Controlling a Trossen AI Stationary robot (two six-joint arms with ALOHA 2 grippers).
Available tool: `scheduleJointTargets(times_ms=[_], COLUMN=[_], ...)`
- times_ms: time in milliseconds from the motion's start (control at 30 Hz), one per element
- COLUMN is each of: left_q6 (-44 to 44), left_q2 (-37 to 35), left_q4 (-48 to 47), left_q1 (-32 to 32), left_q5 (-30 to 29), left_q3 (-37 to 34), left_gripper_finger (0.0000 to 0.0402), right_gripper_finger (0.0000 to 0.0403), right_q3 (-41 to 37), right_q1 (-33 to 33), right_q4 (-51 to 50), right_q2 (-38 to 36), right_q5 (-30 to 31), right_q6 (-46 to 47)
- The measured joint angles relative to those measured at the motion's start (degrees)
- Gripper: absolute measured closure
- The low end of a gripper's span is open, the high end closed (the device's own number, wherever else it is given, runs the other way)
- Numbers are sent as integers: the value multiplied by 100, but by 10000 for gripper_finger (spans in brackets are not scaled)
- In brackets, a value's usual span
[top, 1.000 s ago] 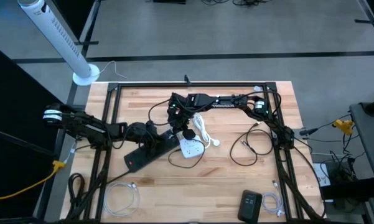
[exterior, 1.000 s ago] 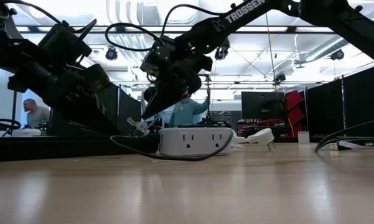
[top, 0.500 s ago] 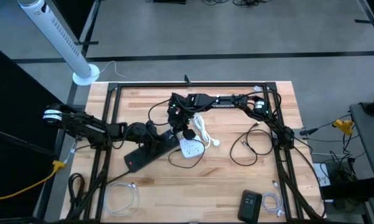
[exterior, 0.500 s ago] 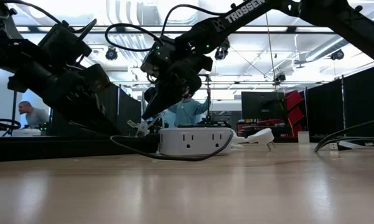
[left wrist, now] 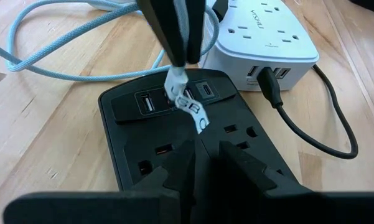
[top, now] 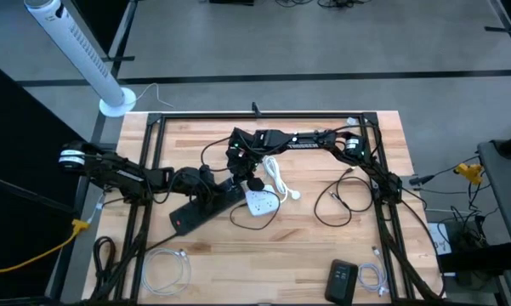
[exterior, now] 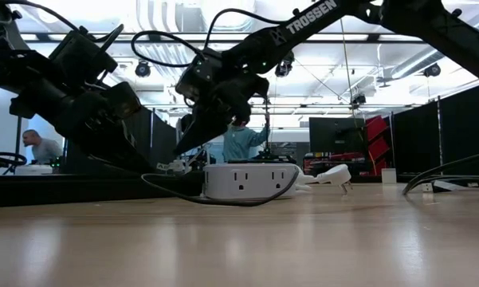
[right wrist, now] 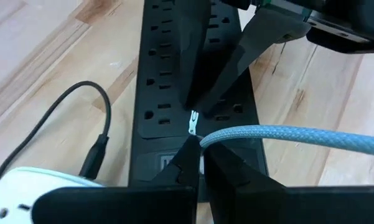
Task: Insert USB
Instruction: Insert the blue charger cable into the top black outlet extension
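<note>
Black power strip (top: pixel 206 206): laid diagonally on the wooden table (top: pixel 289 255), left of centre in the high view; USB ports are seen at its far end in the left wrist view, next to the white unit.

White power strip (top: pixel 263 201): set just beside the black strip's upper-right end; a black cable (left wrist: pixel 311 124) is plugged into its side.

Light blue braided USB cable (right wrist: pixel 286 138): pinched by the right gripper (right wrist: pixel 198 144), whose fingers are closed tight on it just behind the plug. The plug end, with a white tag (left wrist: pixel 190 107), is held directly over the black strip's USB ports, at or touching the port face; whether it is seated cannot be told. The cable's slack is looped across the table in the upper left of the left wrist view.

Left gripper (left wrist: pixel 205 149): clamped narrowly on the black power strip's body, fingers resting across its outlet face, just below the plug in its wrist view.

A person (exterior: pixel 243 143) is seen in the room behind, centre of the low view; another (exterior: pixel 37 147) at its left edge.
</note>
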Motion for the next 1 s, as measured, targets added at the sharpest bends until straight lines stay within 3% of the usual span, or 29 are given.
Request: scheduleJointTargets(times_ms=[700,833,1000], left_q6=[88,122,2], left_q2=[0,-7,-35], left_q4=[-13,-144,-308], left_q1=[-21,-26,-23], left_q5=[-63,-192,-320], left_q3=[0,9,21], left_gripper_finger=[338,338,338], right_gripper_finger=[400,368,302], right_q3=[-192,-229,-204], right_q1=[36,94,274], right_q4=[-11,-198,-252], right_q2=[-92,-288,-743], right_q5=[217,402,977], right_q6=[-3,-114,-268])
